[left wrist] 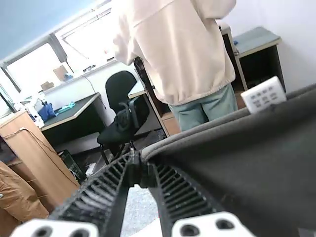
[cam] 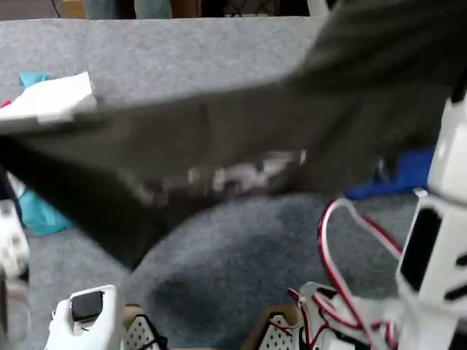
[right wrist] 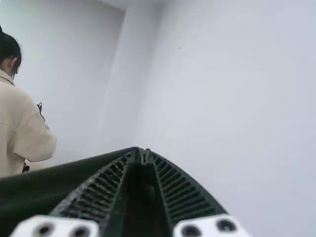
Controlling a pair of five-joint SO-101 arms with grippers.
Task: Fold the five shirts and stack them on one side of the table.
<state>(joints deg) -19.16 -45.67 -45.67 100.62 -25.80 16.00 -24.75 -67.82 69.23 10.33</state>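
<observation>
Dark shirt hangs taut above the table, pinched by the left hand and right hand. Lowering both evenly should land it flat.

Left gripper — tight on an edge of the dark shirt

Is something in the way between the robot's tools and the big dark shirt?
No, nothing visible is in the way. The left tool and the right tool are each shut on the edge of the dark shirt, holding it stretched above the table.
</observation>
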